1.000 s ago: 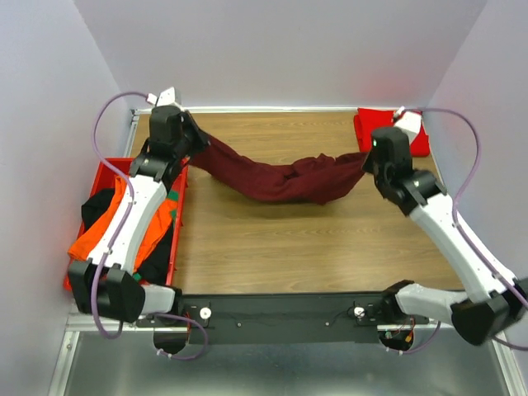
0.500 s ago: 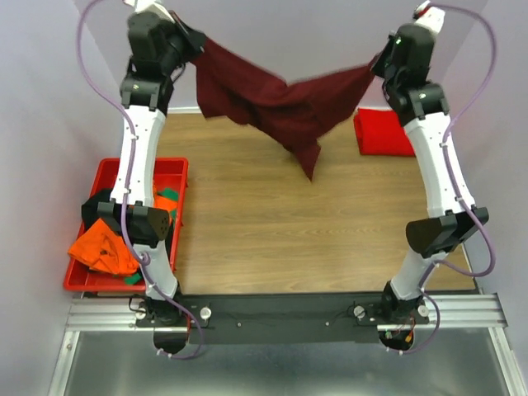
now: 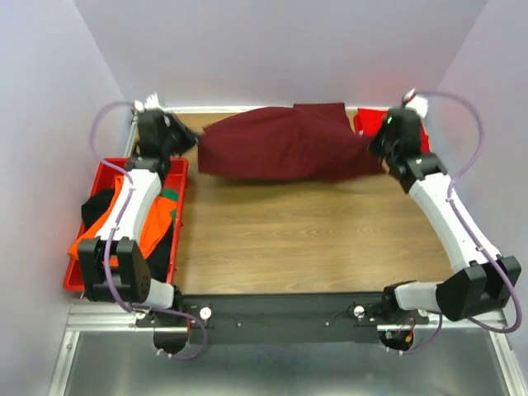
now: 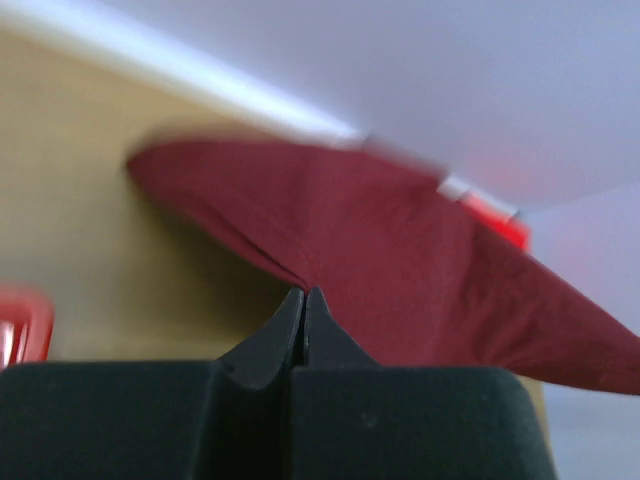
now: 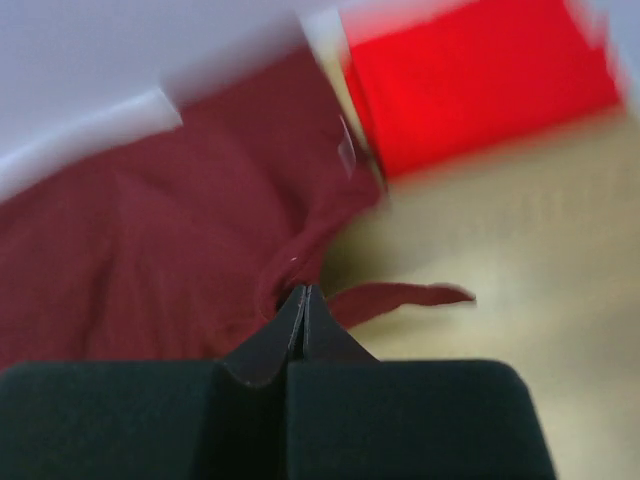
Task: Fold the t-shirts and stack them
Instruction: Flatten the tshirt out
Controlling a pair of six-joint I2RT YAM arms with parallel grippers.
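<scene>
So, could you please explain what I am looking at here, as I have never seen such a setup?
Two robot arms are bolted at the table's near edge. The wide picture comes from a fixed camera above and behind them; the two close-ups come from a camera on each wrist. The left gripper and the right gripper each pinch the maroon t-shirt, spread over the far side. A red t-shirt lies in the far right corner. The red tray on the left holds an orange t-shirt and a black t-shirt.
</scene>
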